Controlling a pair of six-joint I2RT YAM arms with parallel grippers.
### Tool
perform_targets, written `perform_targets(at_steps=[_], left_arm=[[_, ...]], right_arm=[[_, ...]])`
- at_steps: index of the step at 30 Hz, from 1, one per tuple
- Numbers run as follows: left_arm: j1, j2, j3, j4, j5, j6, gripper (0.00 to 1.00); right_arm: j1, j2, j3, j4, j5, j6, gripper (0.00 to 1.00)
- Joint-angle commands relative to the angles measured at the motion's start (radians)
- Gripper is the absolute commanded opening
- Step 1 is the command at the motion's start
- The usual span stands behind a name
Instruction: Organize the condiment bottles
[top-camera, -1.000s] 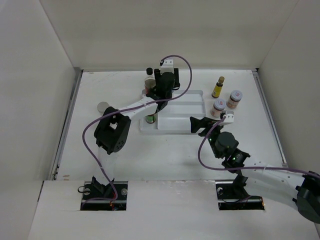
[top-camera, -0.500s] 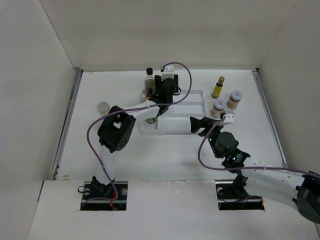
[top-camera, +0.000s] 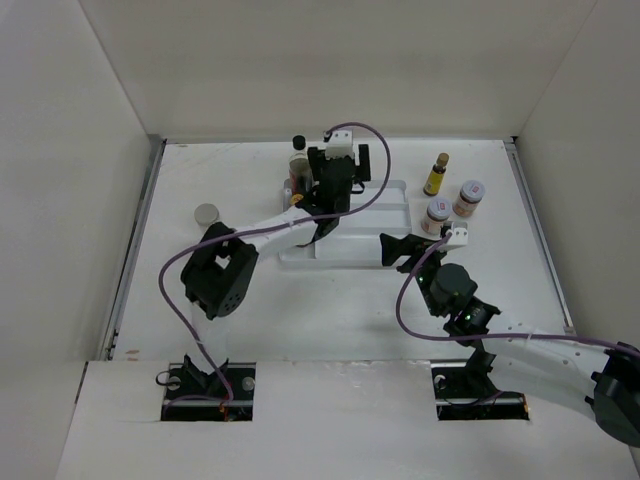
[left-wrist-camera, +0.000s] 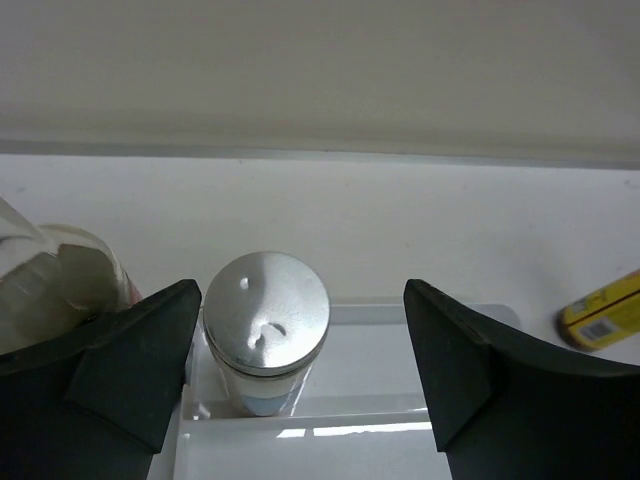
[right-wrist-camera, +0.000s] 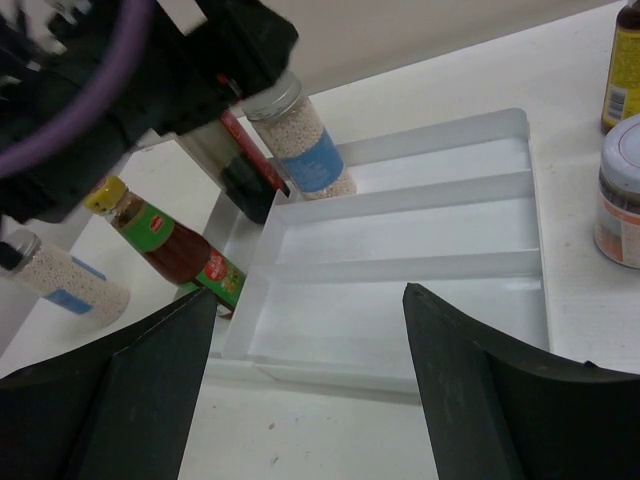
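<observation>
- Left gripper (left-wrist-camera: 300, 300): released. Both fingers (left-wrist-camera: 140, 360) are spread wide and grip nothing.
- A silver-lidded spice jar (left-wrist-camera: 265, 325) stands upright between those fingers, close against the left-hand one in the wrist view. Contact cannot be confirmed.
- In the right wrist view this jar shows a blue label and pale grains. It stands at the left end of the farthest compartment of the white tray (right-wrist-camera: 400, 265).
- Right gripper (right-wrist-camera: 310, 300): released, fingers apart, holding nothing. It hovers near the tray's near right corner, facing across its three long compartments.
- Red-green bottle (right-wrist-camera: 175, 245), yellow cap: inside the tray, in its left-end compartment, steeply slanted in the wrist view. Whether it stands or lies cannot be told.
- Dark bottle (top-camera: 298, 152), black cap: upright inside the tray, at the far end of its left-end compartment, beside the left gripper.
- Two pale-lidded jars (top-camera: 468, 198) (top-camera: 437, 213): upright, side by side just right of the tray.
- Tiny yellow bottle (top-camera: 436, 174): beyond those two jars, toward the far wall.
- Lone pale-lidded jar (top-camera: 206, 213): well to the left of the tray, apart from the others.
- All items outside the tray rest on the white table (top-camera: 340, 310).
</observation>
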Motion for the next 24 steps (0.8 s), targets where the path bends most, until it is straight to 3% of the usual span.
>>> perform_targets(at_steps=[1, 6, 8, 11, 13, 16, 19, 22, 24], left_arm=[[-0.042, -0.186, 0.008, 0.098, 0.022, 0.025, 0.83], [-0.087, -0.328, -0.032, 0.069, 0.032, 0.041, 0.81], [-0.087, -0.416, -0.092, 0.032, 0.019, 0.033, 0.8], [-0.064, -0.587, -0.233, -0.055, -0.032, 0.001, 0.8], [-0.038, -0.711, -0.332, -0.127, -0.069, -0.033, 0.8], [0.023, -0.929, -0.48, -0.299, -0.154, -0.097, 0.81], [0.106, -1.074, -0.555, -0.488, -0.231, -0.145, 0.82], [0.213, -1.09, -0.56, -0.65, -0.23, -0.188, 0.83], [0.278, -1.045, -0.555, -0.697, -0.19, -0.209, 0.84]], right_arm=[[-0.003, -0.007, -0.001, 0.046, 0.01, 0.013, 0.82], [-0.003, -0.007, -0.001, 0.054, 0.013, 0.013, 0.81], [0.001, -0.007, -0.004, 0.057, 0.008, 0.016, 0.63], [0.024, 0.011, 0.017, 0.037, -0.01, 0.024, 0.29], [0.061, 0.014, 0.036, 0.016, -0.006, 0.025, 0.24], [0.124, -0.002, 0.039, 0.022, 0.016, 0.029, 0.31], [0.155, -0.038, 0.028, 0.034, 0.016, 0.029, 0.51], [0.156, -0.058, 0.013, 0.05, 0.005, 0.03, 0.76], [0.152, -0.076, 0.007, 0.045, -0.01, 0.032, 0.84]])
